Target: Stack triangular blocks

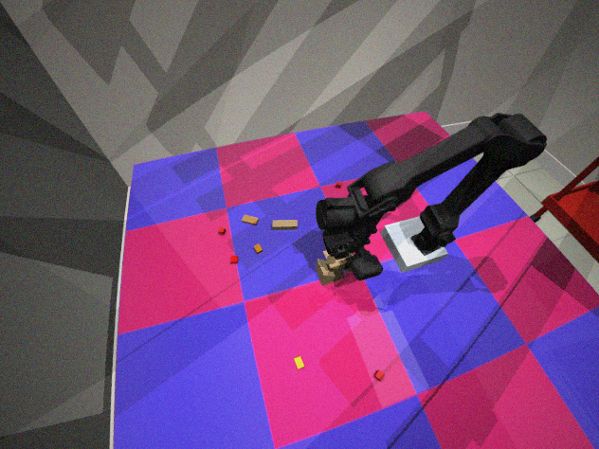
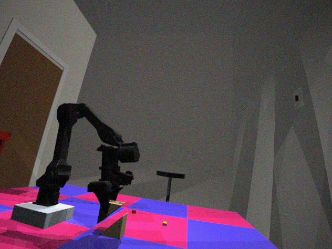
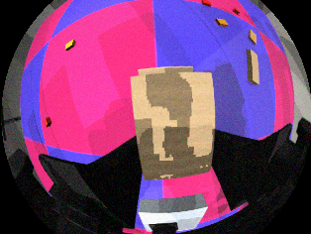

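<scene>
The lower triangular block [image 1: 325, 277] [image 2: 115, 229] rests on the table, its slope rising toward the right in the exterior view. In the wrist view only a thin edge, apparently of this block [image 3: 165, 70], shows beyond the held one. My gripper [image 2: 108, 208] is shut on the other triangular block [image 1: 336, 262] [image 2: 115, 206] [image 3: 174, 114], sloped face down and flat face up. The held block is above the lower one, apart from it in the exterior view. The slopes look roughly parallel there. The exact gap and end alignment are hidden.
Two flat tan pieces, a long one [image 1: 284, 224] [image 3: 253, 68] and a short one [image 1: 249, 220] [image 3: 253, 37], lie beyond the blocks with an orange piece [image 1: 258, 248] [image 3: 222, 23]. A yellow piece [image 1: 299, 362] [image 2: 164, 223] [image 3: 70, 45] and several red cubes are scattered. The arm's pale base [image 1: 408, 261] [image 2: 29, 215] is nearby.
</scene>
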Robot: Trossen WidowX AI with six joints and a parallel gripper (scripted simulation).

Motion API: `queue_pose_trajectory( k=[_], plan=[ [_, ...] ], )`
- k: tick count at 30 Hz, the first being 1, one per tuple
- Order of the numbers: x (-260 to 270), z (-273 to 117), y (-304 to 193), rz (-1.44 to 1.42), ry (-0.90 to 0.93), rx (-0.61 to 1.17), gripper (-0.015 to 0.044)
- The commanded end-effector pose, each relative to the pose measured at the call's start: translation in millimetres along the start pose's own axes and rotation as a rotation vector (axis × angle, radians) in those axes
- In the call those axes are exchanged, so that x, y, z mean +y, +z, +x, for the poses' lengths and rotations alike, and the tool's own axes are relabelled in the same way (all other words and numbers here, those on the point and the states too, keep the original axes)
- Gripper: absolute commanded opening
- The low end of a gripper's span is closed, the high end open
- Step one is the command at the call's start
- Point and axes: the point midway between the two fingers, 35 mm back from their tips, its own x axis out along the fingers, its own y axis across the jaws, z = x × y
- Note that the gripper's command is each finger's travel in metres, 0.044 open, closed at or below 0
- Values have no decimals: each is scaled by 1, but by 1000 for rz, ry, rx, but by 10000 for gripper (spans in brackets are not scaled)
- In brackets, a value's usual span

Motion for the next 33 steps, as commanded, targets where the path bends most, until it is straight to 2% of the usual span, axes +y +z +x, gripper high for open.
queue_pose_trajectory(
  k=[1,33],
  plan=[
    [0,9,2,4,0,-3,0],
    [0,10,2,11,7,-7,0]
  ],
)
